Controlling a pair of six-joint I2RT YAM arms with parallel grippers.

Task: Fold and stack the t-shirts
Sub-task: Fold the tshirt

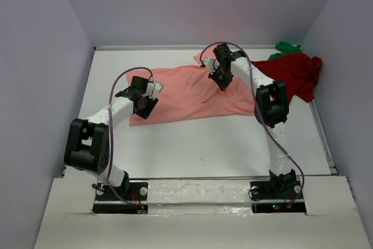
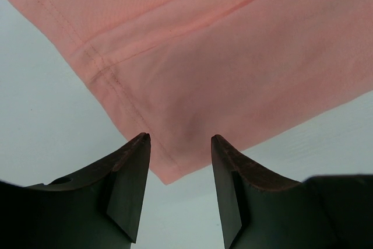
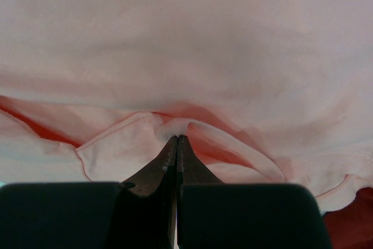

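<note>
A salmon-pink t-shirt [image 1: 186, 94] lies spread across the middle of the white table [image 1: 204, 150]. My right gripper [image 1: 223, 83] is shut on a pinched fold of it near its far edge; in the right wrist view the cloth [image 3: 186, 39] bunches at the closed tips of that gripper [image 3: 177, 138]. My left gripper [image 1: 143, 106] hovers open over the shirt's near-left corner. In the left wrist view that hemmed corner [image 2: 166, 167] shows between the spread tips of the gripper [image 2: 179, 138], untouched. A dark red t-shirt [image 1: 294, 74] lies crumpled at the back right, with a bright green t-shirt [image 1: 285, 48] behind it.
Pale walls enclose the table on the left, back and right. The table's raised back edge [image 1: 175, 47] runs close behind the shirts. A strip of dark red cloth [image 3: 355, 225] shows at the lower right of the right wrist view.
</note>
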